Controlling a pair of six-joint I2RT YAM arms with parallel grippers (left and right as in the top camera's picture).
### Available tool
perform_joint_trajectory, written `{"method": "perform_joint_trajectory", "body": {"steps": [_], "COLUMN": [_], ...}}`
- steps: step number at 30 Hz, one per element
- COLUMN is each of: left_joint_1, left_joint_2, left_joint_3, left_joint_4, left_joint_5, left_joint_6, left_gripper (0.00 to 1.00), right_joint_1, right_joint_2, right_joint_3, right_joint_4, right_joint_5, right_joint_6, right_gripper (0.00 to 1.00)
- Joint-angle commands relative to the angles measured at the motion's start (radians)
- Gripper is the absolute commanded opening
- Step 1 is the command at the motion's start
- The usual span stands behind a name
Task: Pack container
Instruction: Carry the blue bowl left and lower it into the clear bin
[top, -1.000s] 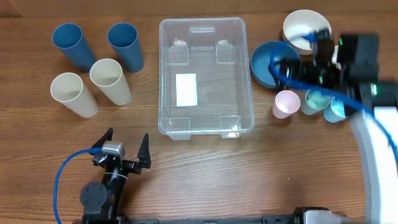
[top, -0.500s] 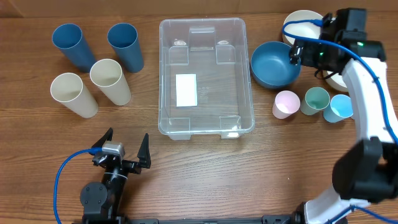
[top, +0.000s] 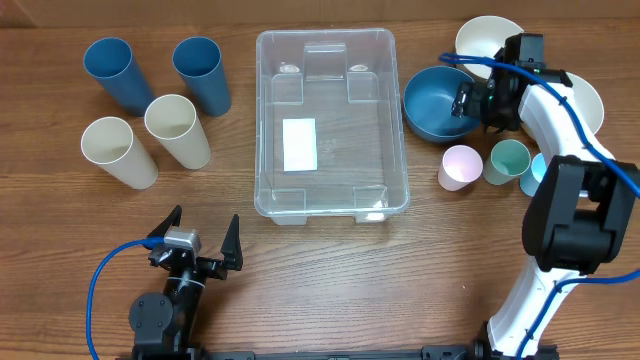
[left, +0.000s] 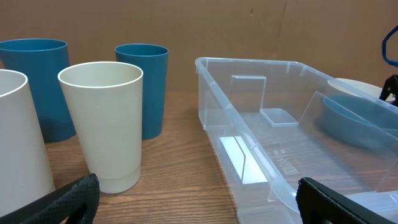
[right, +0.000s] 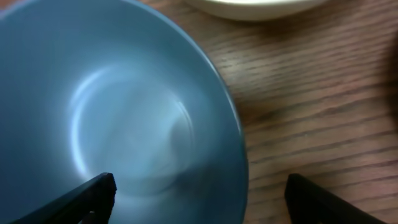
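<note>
My left gripper (top: 205, 222) gaped empty at the near edge, left of centre | container (top: 350, 150) sat mid-counter toward the far edge, long axis far-to-near | my right gripper (top: 466, 102), farther away, spread open astride the blue bowl (top: 432, 105) rim, container just leftward | my arm half-hid the pale blue cup (top: 535, 170)

Clear container (top: 350, 160), white label (top: 299, 144); blue bowl (top: 432, 105); brown woodgrain table (top: 400, 285).
</note>
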Motion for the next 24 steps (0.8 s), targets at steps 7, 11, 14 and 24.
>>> {"method": "perform_joint_trajectory", "body": {"steps": [7, 11, 14, 24], "left_joint_1": [-0.007, -0.007, -0.007, -0.007], "left_joint_2": [-0.008, -0.008, -0.008, -0.008], "left_joint_3": [-0.003, -0.003, -0.003, -0.003], "left_joint_4": [0.001, 0.001, 0.001, 0.001], "left_joint_5": [0.016, 0.016, 0.016, 0.016], "left_joint_6": [0.026, 0.026, 0.026, 0.026], "left_gripper": [1.0, 1.0, 1.0, 1.0], "right_joint_1": [-0.003, -0.003, -0.003, -0.003], "right_joint_2": [0.031, 0.031, 0.031, 0.011], "right_joint_3": [0.01, 0.007, 0.007, 0.155], "right_joint_4": [0.0, -0.004, 0.002, -0.098], "right_joint_5": [0.015, 0.016, 0.016, 0.01], "right_joint_6": [0.019, 0.019, 0.019, 0.019], "right_gripper": [0.32, 0.09, 0.04, 0.04]}}
